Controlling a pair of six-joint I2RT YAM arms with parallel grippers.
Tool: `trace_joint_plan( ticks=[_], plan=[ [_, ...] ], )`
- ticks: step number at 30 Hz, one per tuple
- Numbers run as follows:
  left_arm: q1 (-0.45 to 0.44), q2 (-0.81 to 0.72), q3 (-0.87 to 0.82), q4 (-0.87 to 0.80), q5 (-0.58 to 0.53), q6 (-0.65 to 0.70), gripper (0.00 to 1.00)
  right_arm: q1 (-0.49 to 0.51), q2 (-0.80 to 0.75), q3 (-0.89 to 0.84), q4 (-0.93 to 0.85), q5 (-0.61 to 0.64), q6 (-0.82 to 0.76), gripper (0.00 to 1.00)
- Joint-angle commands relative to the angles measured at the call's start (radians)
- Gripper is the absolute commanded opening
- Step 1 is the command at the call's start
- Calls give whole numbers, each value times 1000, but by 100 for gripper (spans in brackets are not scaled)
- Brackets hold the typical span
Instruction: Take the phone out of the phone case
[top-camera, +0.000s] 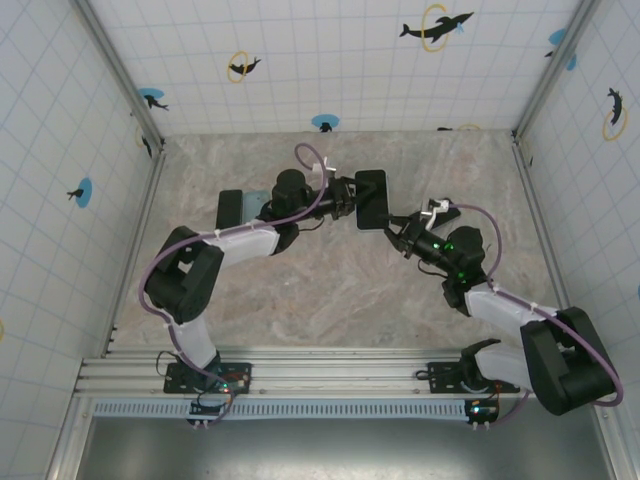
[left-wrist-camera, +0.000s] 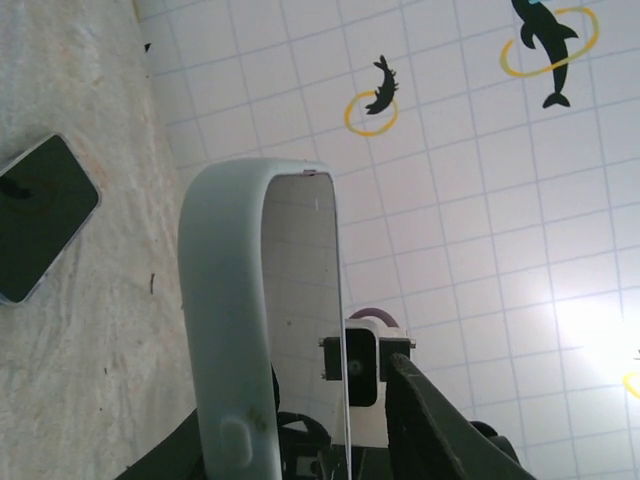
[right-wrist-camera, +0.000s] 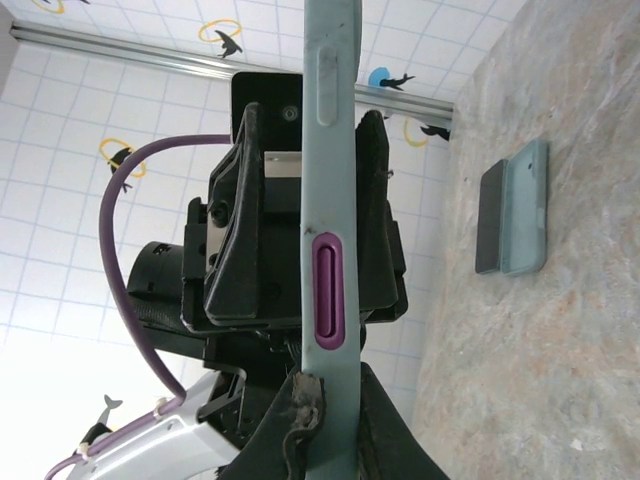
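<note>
The phone case (top-camera: 371, 199), pale blue-grey with a purple side button (right-wrist-camera: 328, 286), is held off the table between both arms, the phone's dark screen (left-wrist-camera: 305, 300) still seated in it. My right gripper (top-camera: 398, 222) is shut on the case's near edge (right-wrist-camera: 335, 440). My left gripper (top-camera: 350, 197) straddles the opposite end (left-wrist-camera: 300, 420). One finger (left-wrist-camera: 440, 430) stands a small gap off the screen and the other is behind the case back. The left gripper's pads (right-wrist-camera: 240, 230) sit on either side of the case in the right wrist view.
Another dark phone (top-camera: 230, 208) and a light blue case (top-camera: 252, 205) lie side by side on the marble tabletop at the left, also seen as phone (right-wrist-camera: 490, 215) and case (right-wrist-camera: 525, 205). Tiled walls enclose the table on three sides.
</note>
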Motion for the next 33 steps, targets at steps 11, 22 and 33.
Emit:
trace_joint_plan(
  ticks=[11, 22, 33],
  plan=[
    [41, 61, 41, 198, 53, -107, 21, -10, 8, -23, 109, -62, 40, 0],
    [50, 68, 33, 249, 67, -136, 12, -12, 33, -28, 141, -71, 54, 0],
    [58, 44, 13, 235, -20, -119, 2, -25, 6, -41, 70, -39, -29, 27]
  ],
)
